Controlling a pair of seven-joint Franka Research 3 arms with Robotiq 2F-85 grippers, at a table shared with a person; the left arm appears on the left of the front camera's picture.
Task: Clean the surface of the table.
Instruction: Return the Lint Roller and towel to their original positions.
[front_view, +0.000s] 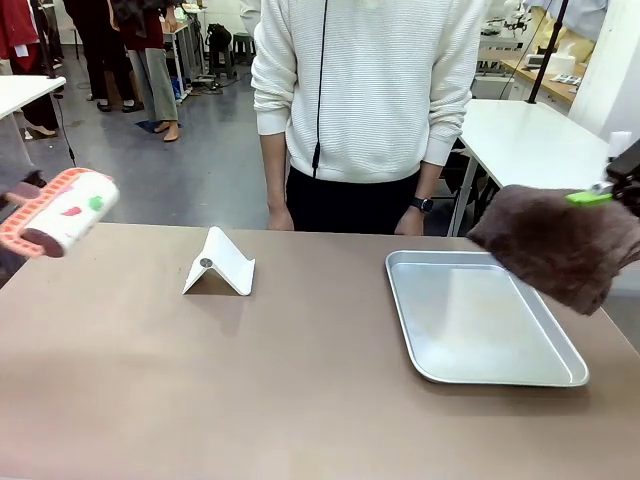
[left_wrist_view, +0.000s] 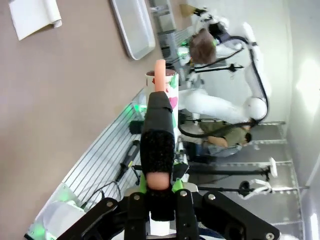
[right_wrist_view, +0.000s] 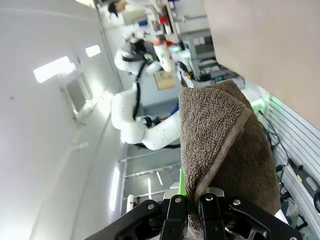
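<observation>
While both tools hang off the table (front_view: 250, 400), nothing's wiped yet

Your right gripper (right_wrist_view: 194, 202) is pinching the brown towel (front_view: 560, 245) over the tray's (front_view: 480, 372) far right corner; left gripper (left_wrist_view: 159, 187) is clamped on the lint roller (front_view: 60, 212) off the left edge; I'd lower the towel flat onto bare tabletop beside the tray; steer around the white stand (front_view: 220, 265); the person stands close behind.

Black left gripper (left_wrist_view: 159, 187) with green pads, round silver screws on its angular body; black right gripper (right_wrist_view: 192, 207) of the same build, green at the fingers. White, rounded arm links with dark cables. On the person (front_view: 368, 90): white ribbed sweater, dark trousers, black wristwatch (front_view: 424, 204), thin black cord down the chest.
</observation>
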